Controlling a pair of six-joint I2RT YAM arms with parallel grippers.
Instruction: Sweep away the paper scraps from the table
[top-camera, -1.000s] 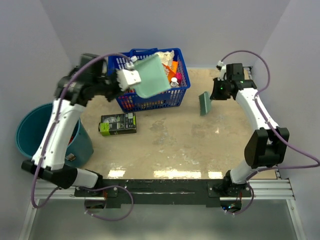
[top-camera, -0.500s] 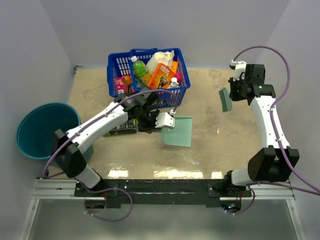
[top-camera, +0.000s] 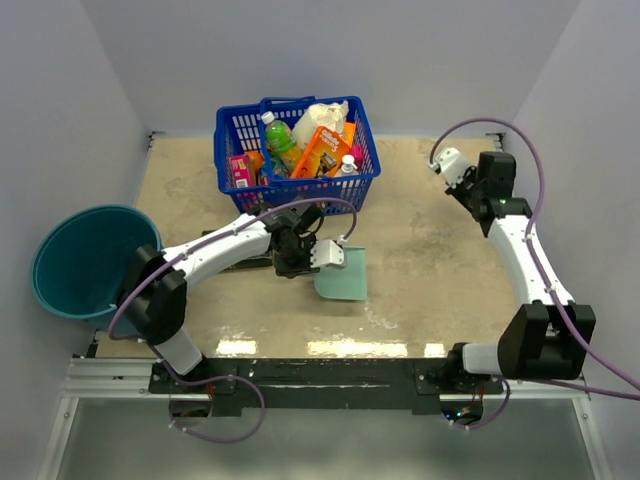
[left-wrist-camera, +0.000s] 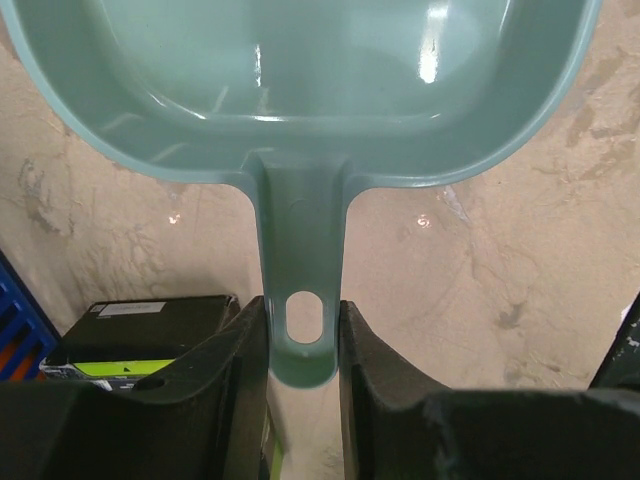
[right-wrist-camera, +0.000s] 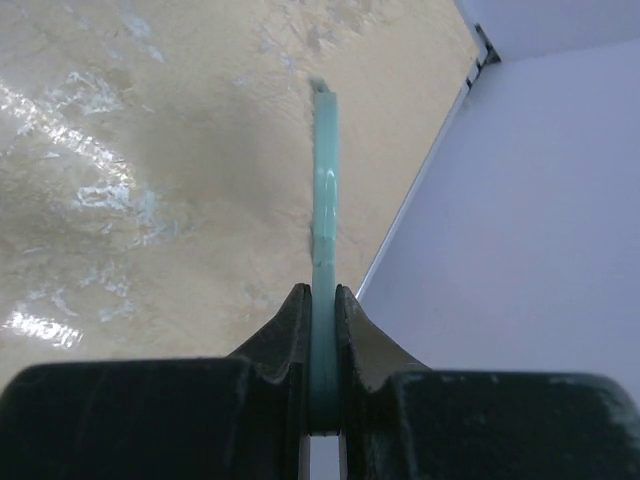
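left gripper (left-wrist-camera: 303, 335) is clenched tight on the dustpan (left-wrist-camera: 300, 90) handle, over the table (left-wrist-camera: 500, 250). right gripper (right-wrist-camera: 322, 320) pinches a thin mint-green brush (right-wrist-camera: 324, 190), seen edge-on.

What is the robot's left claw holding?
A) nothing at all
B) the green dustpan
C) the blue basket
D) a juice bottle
B: in the left wrist view, the left claw is shut on the handle of the mint-green dustpan, with a finger on each side of it.
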